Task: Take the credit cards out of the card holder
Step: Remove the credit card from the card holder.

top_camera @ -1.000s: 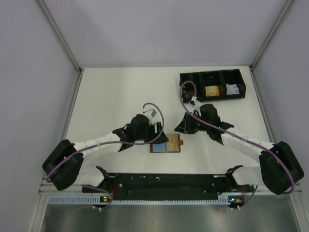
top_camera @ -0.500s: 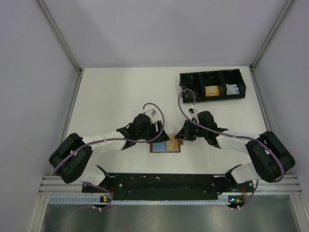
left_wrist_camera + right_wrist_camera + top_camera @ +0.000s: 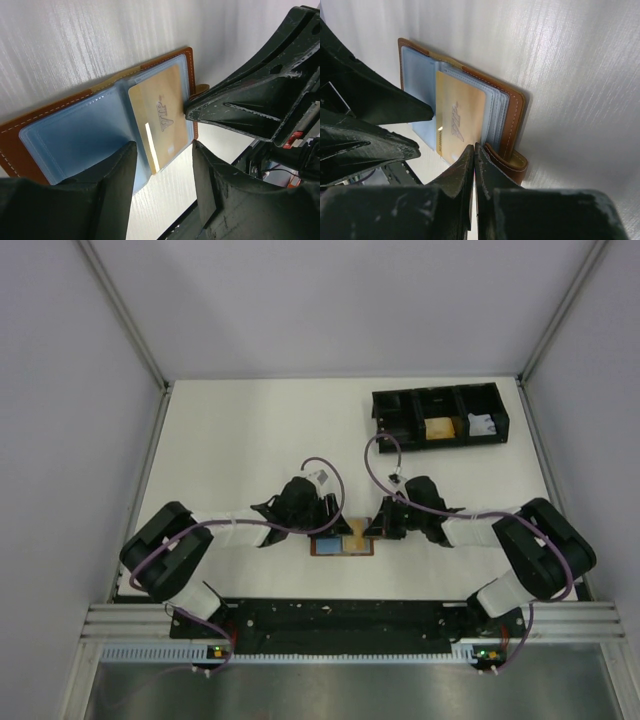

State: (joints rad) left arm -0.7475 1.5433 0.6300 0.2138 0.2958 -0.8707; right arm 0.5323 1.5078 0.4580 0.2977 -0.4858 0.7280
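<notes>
Right gripper [image 3: 474, 147], fingers pressed together, noses the gold card [image 3: 460, 120] from three o'clock of the opened card holder [image 3: 335, 544], which lies toward the table's [image 3: 230, 440] six o'clock edge. Left gripper [image 3: 162, 170] hangs half-wide above. No card looks removed yet.

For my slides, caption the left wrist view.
Open card holder, gold card showing, framed by the open left pincer; shut right pincer at the card's edge.

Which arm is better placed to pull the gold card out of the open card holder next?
Left, probably. The left gripper is open, with fingers either side of the gold card. The right gripper is shut, its tip at the edge of the card holder.
</notes>
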